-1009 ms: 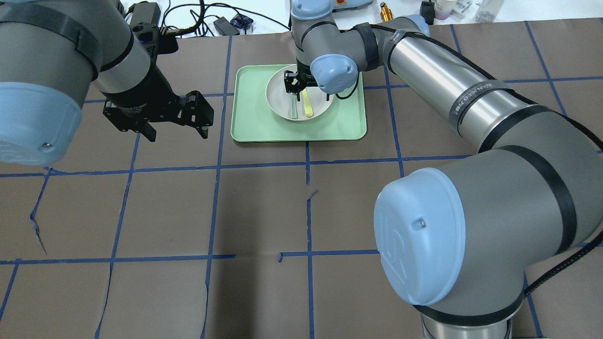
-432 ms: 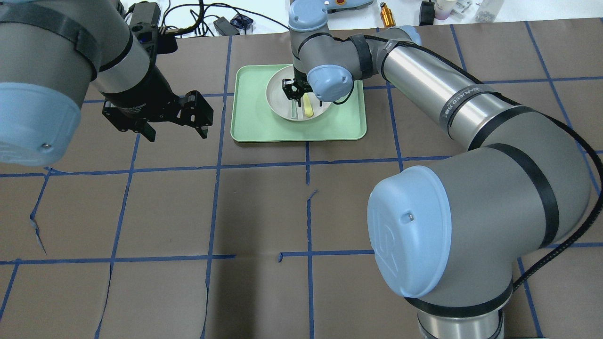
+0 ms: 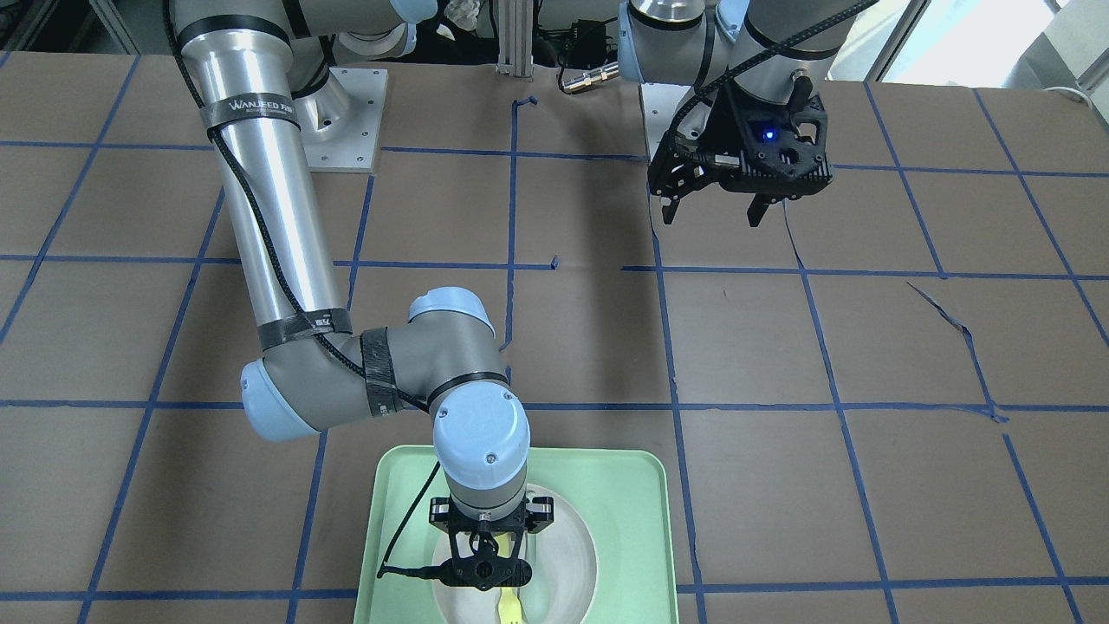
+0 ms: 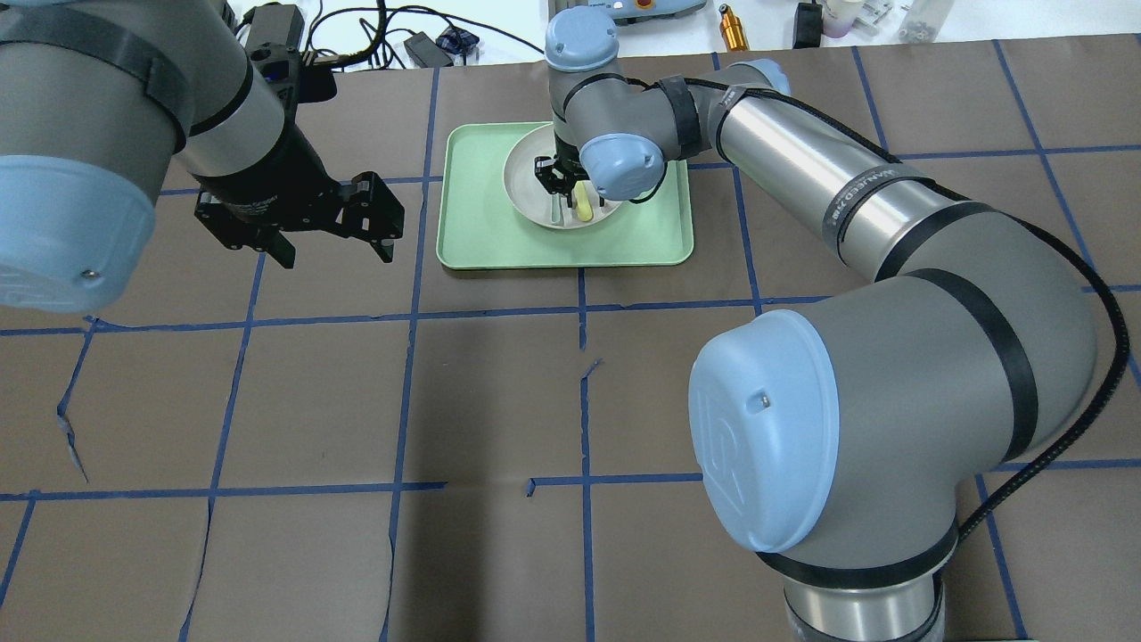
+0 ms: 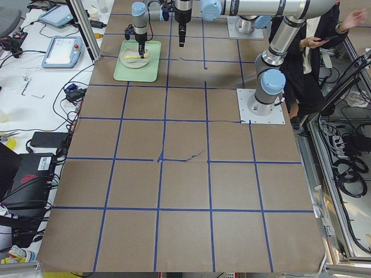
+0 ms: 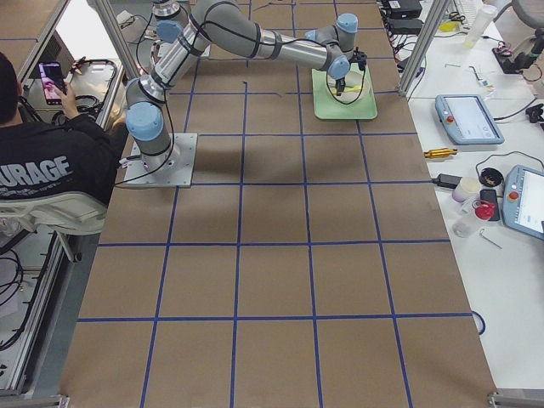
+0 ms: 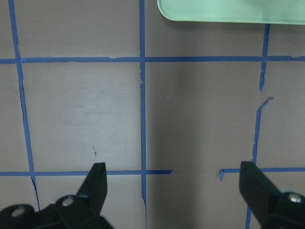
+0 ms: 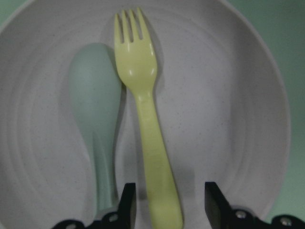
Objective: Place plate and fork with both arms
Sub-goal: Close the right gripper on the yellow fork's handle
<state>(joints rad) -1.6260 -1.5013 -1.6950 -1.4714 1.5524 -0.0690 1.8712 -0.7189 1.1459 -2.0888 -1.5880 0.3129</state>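
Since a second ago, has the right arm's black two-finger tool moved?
Yes. In the overhead view the right tool has crept toward the near edge of the mint-green rectangular tray, over the pale-yellow plastic fork.

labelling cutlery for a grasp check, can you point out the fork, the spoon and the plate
fork [image 8: 147, 114], right wrist view, on the handle just below the tines.
spoon [image 8: 94, 90], right wrist view, on its bowl.
plate [image 8: 224, 119], right wrist view, on the bare surface right of the fork.
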